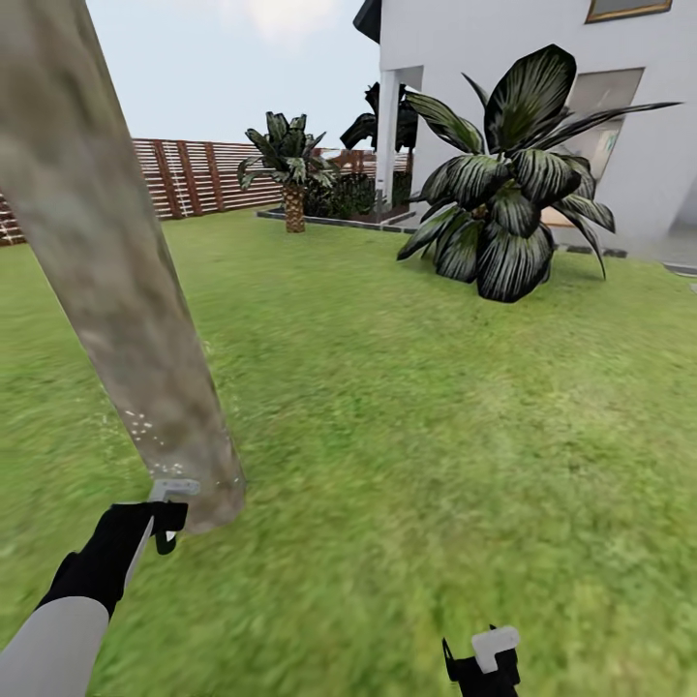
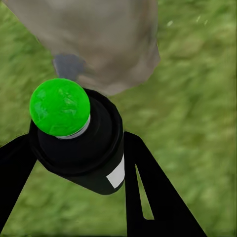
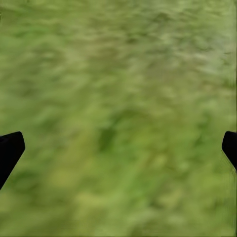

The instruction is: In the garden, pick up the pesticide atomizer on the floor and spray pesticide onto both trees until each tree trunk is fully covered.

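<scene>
Robot's left arm [image 1: 53, 634] has a pale grey forearm ending in a black wrist; both grippers are black with slim, tapered fingers [image 2: 148, 192]; small light-grey blocks top each.

Right hand [image 3: 118, 148] spread wide over blurred green lawn [image 3: 118, 74]

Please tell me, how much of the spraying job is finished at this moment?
Done: the atomizer is off the floor, held in the left gripper. In hand: it points at the tree trunk, where a few white specks show low down. Left: most of this trunk is bare, and the second tree is untouched. The right gripper hangs open.
</scene>
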Controlling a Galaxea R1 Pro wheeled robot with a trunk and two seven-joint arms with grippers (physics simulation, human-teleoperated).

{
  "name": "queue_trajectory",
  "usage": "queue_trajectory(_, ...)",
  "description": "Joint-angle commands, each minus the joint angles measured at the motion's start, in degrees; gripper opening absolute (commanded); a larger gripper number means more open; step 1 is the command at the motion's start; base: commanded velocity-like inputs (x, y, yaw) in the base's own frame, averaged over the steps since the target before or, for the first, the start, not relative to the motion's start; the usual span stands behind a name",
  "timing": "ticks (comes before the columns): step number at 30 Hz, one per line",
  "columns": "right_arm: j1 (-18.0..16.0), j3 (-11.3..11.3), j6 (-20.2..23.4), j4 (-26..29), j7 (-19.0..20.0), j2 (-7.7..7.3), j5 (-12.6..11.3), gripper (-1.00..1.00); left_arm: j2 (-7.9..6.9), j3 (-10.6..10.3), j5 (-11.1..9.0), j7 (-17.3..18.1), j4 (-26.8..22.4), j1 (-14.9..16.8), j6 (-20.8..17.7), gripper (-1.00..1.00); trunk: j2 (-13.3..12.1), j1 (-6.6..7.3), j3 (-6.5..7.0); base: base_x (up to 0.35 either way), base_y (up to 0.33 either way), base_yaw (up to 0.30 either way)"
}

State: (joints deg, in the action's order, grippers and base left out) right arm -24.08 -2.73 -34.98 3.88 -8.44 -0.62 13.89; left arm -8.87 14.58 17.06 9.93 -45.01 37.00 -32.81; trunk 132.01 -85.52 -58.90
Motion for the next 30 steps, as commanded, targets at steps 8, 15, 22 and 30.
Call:
queue_trajectory(8,0.00,0.00,0.00,-0.01,0.00,0.00,-0.01,1.00,0.06,-0.23,-0.01,0.00,0.00,-0.02,0.16,-1.00,0.00,0.00,0.00,0.183,-0.235,0.271)
queue_trajectory(15,0.00,0.07,0.00,-0.01,0.00,-0.08,0.00,1.00,0.43,-0.34,-0.01,-0.02,-0.07,0.00,0.26,-1.00,0.00,0.00,0.00,0.195,-0.225,0.124)
queue_trajectory(22,0.00,0.03,0.00,-0.01,0.00,-0.07,0.00,1.00,0.44,-0.27,-0.01,-0.02,-0.08,0.00,0.39,-1.00,0.00,0.00,0.00,0.020,-0.266,0.001)
queue_trajectory(30,0.00,0.00,0.00,-0.01,0.00,0.00,0.00,1.00,0.27,-0.04,-0.01,-0.07,-0.08,0.00,0.30,-1.00,0.00,0.00,0.00,0.000,-0.270,0.180)
